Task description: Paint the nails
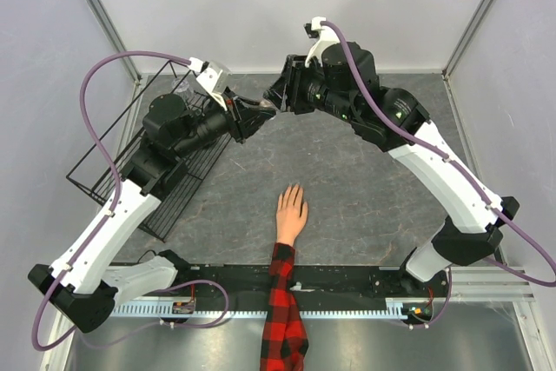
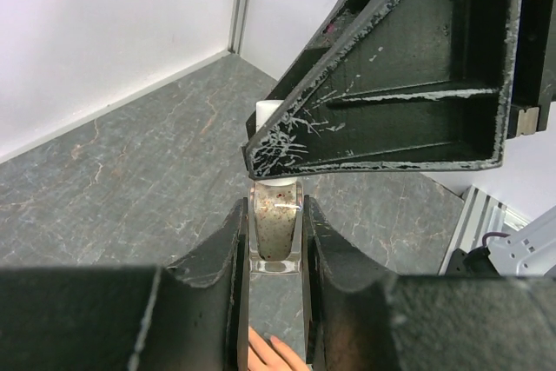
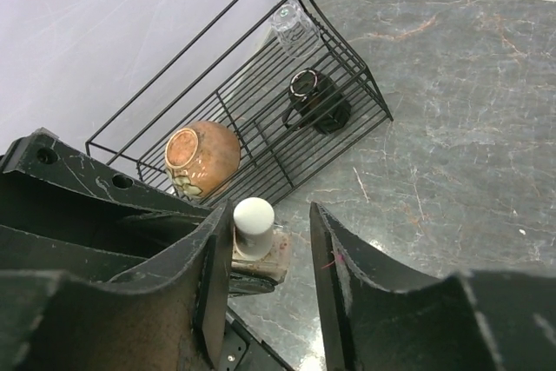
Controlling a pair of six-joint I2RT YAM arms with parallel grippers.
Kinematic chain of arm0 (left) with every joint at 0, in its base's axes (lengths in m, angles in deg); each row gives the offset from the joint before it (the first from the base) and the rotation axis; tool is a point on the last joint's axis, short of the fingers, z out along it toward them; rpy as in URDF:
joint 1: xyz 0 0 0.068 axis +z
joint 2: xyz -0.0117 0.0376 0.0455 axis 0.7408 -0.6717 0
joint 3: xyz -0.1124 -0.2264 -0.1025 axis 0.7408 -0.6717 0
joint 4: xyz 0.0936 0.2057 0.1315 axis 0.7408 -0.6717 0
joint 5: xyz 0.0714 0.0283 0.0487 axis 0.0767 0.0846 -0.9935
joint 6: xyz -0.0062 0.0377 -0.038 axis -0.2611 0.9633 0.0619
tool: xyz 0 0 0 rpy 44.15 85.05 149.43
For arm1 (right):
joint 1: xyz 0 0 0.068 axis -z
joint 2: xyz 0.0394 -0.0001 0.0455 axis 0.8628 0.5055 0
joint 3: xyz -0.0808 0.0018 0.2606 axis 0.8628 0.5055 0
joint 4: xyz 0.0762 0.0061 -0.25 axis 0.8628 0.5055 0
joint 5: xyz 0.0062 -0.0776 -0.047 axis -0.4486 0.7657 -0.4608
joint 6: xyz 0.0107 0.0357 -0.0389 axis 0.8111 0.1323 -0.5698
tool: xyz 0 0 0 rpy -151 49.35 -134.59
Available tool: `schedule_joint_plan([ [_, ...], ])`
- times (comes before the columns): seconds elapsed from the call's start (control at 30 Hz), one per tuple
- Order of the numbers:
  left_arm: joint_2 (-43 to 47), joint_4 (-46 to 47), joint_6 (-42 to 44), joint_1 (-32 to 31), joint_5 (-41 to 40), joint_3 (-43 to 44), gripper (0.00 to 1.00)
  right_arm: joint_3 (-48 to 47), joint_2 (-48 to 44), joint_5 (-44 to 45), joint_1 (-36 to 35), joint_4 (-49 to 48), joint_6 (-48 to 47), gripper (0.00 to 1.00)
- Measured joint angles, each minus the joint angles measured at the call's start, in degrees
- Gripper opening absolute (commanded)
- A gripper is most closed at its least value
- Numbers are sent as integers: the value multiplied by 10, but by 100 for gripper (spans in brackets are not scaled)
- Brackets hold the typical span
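A peach mannequin hand with a red-and-black plaid sleeve lies palm down on the grey table, fingers pointing away from the arms. Its nails are skin-toned and barely show. My left gripper holds a small glass nail polish bottle of speckled polish above the table, beyond the hand. My right gripper straddles the bottle's white cap. One finger touches the cap. A gap remains on the other side.
A black wire rack stands at the left. It holds an orange vase, a black mug and a clear glass. A black rail runs along the near edge under the sleeve.
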Motion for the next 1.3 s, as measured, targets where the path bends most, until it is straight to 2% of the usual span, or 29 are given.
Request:
schedule_joint_plan([
  [0.2, -11, -4, 0, -1, 5, 6, 2, -4, 12, -7, 0, 0, -3, 31],
  [0.23, -13, -6, 0, -1, 7, 6, 2, -4, 13, -8, 0, 0, -4, 26],
  [0.27, -15, -6, 0, -1, 9, 6, 2, -4, 14, -12, 1, 0, -6, 13],
  [0.33, -19, -5, 0, -1, 14, 7, 2, 1, 12, -18, 5, -2, -7, 0],
  [0.47, -23, -6, -6, 0, 38, 9, 2, 64, -25, -66, 29, -42, -19, 0],
  [0.57, -31, 3, -38, 6, 107, 9, 2, 161, -82, -189, 72, -116, -28, 0],
  [0.63, -41, 40, -92, 17, 183, 7, 2, 232, -125, -294, 101, -191, -25, 0],
  [0.73, -55, 184, -237, 25, 316, -17, 2, 331, -188, -442, 132, -340, 15, 0],
  [0.8, -55, 260, -303, 24, 365, -26, 2, 347, -196, -509, 135, -406, 37, 0],
  [0.9, -43, 273, -330, 24, 396, -19, 2, 352, -186, -583, 132, -487, 62, 0],
  [0.93, -42, 256, -324, 24, 400, -11, 2, 352, -184, -594, 132, -501, 64, 12],
  [1.0, -43, 201, -288, 24, 399, 12, 2, 352, -181, -601, 132, -507, 62, 44],
  [1.03, -45, 172, -265, 24, 395, 23, 2, 348, -180, -594, 134, -495, 57, 65],
  [1.07, -48, 133, -231, 24, 385, 40, 2, 338, -178, -579, 135, -472, 53, 73],
  [1.13, -59, 66, -155, 22, 342, 74, 2, 314, -172, -534, 134, -415, 36, 87],
  [1.23, -63, 3, -81, 19, 263, 91, 2, 288, -169, -419, 129, -321, 13, 92],
  [1.3, -63, -30, -38, 19, 205, 93, 2, 266, -165, -336, 130, -260, 6, 93],
])
